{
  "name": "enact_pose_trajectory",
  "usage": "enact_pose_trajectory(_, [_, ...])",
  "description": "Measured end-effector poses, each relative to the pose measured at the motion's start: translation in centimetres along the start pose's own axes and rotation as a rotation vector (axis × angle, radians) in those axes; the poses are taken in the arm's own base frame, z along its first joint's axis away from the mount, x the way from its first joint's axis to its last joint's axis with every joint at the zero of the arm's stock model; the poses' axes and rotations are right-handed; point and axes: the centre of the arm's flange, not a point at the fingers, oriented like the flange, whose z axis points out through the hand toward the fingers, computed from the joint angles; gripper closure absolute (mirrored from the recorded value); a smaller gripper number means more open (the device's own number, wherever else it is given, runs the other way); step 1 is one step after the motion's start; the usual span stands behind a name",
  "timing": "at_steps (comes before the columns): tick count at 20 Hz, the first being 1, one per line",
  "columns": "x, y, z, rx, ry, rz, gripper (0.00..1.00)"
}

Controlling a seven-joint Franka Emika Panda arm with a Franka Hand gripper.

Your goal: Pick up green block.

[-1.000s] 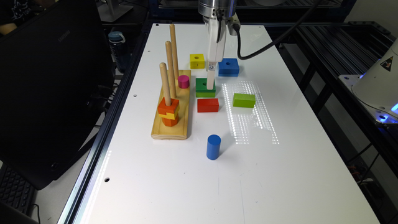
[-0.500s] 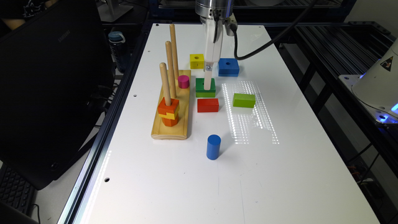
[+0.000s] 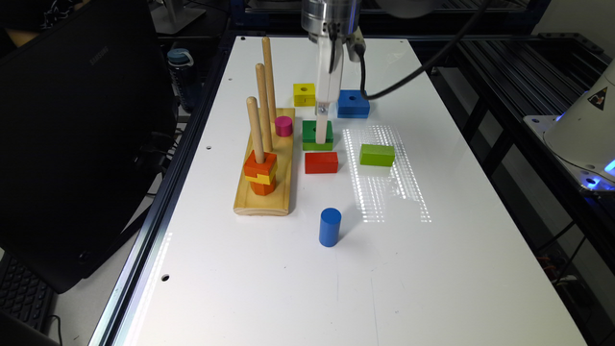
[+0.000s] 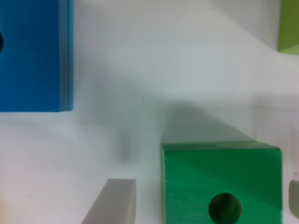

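Fingers apart, 1 on each side of the green block, not yet touching it.

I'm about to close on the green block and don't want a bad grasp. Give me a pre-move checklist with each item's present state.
1. Gripper open: ok; a finger stands on each side of the green block.
2. Right target: ok; it has the round hole, and the solid lime block lies apart.
3. Block centred between the fingers: not ok; one finger has a clear gap to the block and the other sits close to it.
4. Neighbours apart: ok; the blue block and red block do not touch it.
5. Fingers low enough to grip the sides: cannot tell.
6. Block flat on the table: ok.
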Motion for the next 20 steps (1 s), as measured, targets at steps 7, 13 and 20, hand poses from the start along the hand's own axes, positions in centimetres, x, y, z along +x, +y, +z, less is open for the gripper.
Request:
enact_pose_trajectory(7, [0.43,-0.32,0.39,0.002,0.0,0.001,0.0])
enact_pose_trajectory(13, [0.45,-0.33,0.38,0.003,0.0,0.001,0.0])
enact_pose_trajectory(20, [0.4,-0.25,1.25,0.001,-0.003,0.001,0.0])
